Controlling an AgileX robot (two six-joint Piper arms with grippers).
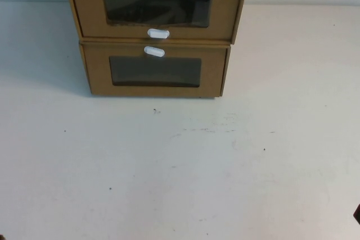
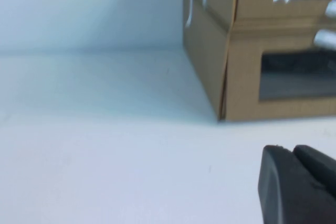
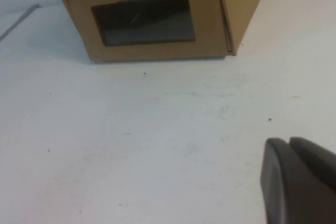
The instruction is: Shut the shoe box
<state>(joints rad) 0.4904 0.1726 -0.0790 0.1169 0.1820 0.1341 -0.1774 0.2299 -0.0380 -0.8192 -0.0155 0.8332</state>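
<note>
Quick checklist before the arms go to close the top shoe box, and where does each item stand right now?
1. Shoe box located, tab under its window: ok.
2. It sits squarely on the lower box: ok.
3. Its drawer is fully in: cannot tell.
4. Table bare in front of the boxes: ok.
5. Left gripper low over the table, apart from the boxes: ok.
6. Right gripper likewise, apart from the boxes: ok.
</note>
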